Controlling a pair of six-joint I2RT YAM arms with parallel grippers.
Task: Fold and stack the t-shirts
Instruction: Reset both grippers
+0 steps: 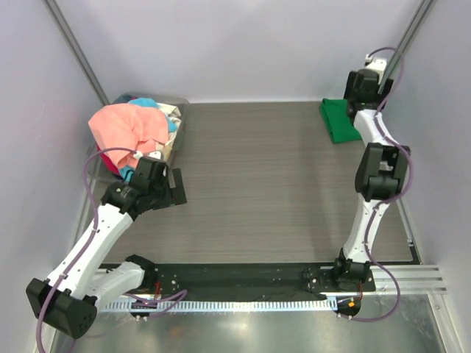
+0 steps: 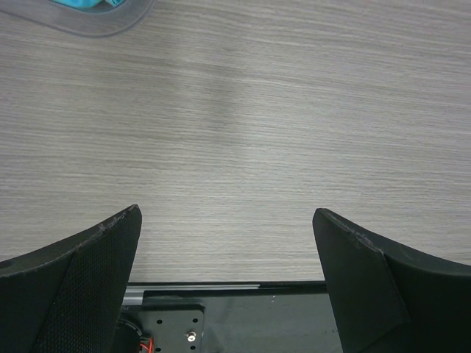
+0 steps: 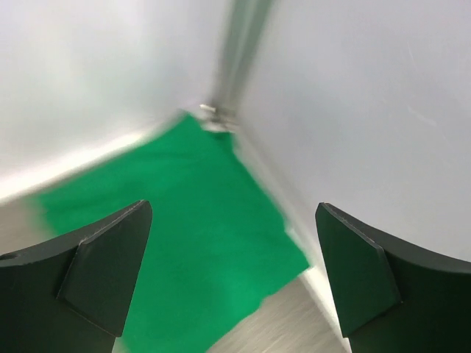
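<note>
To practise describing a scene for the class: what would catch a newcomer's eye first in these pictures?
The salmon-pink t-shirt heaped over the grey bin at the far left stands out first. Next is the folded bright green t-shirt in the far right corner, with the right gripper open over it.

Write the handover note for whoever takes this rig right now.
Left gripper: open, empty, over the bare table beside the bin.
Right gripper: open, empty, above the green shirt.
The green shirt lies flat, apparently folded, in the far right corner. A pink shirt tops a heap of others in the bin, far left.
Done: one shirt, it seems.
Left: fold the heaped shirts and stack them on the green one.
</note>
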